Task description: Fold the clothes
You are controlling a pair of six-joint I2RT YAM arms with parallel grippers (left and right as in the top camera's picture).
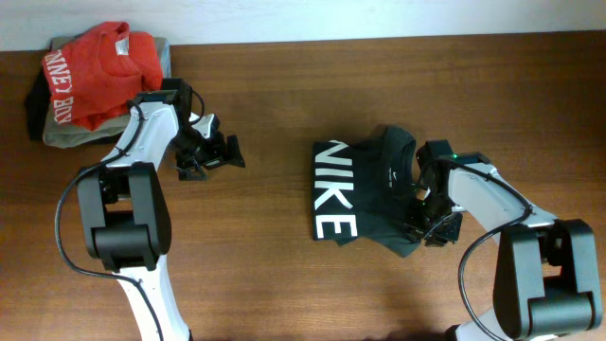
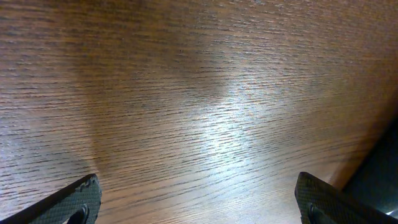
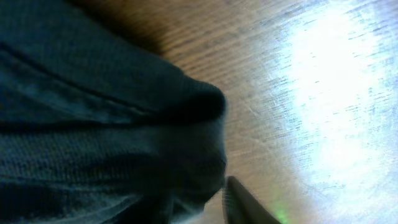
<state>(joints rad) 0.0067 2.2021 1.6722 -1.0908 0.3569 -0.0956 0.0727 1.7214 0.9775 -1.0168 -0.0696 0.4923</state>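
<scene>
**Overhead.** Shirt (image 1: 365,189) lies on the table (image 1: 275,284) at approx. 3 o'clock from centre. It is part-folded into a rough block, with the white NIKE letters (image 1: 333,189) along its 9 o'clock side and a lumpy, loose 3 o'clock side.

R tool (image 1: 431,225) sits low at the shirt's 4 o'clock edge. It is prob. placed there because that is the untidy flap left to turn in.

L tool (image 1: 210,156) hangs over bare wood at the shirt's 9 o'clock, well apart from it. It is likely parked clear so the R arm can work alone.

Red shirt (image 1: 95,71) is heaped on a grey-olive garment (image 1: 62,137) and a black one at the 10 o'clock corner. They seem set aside, out of the work zone.

Count:
- 4 garments: 2 black, 1 red, 1 grey-olive
- 4 letters
- 2 arms
- 2 tools

**L wrist.** This view shows wood grain and dark cloth at the 4 o'clock edge. There are 2 fingertips (image 2: 74,199), at 7 and 5 o'clock of the frame. They are spread wide w/ nothing between, so the L tool is open and empty.

**R wrist.** Dark cloth fills the 9 o'clock half, bunched into a rolled edge, w/ bright wood at 3 o'clock. 1 finger (image 3: 245,202) shows at 6 o'clock, just beside the cloth, and the other is hidden. I can't tell if the R tool is pinching the shirt or only resting at its edge.
</scene>
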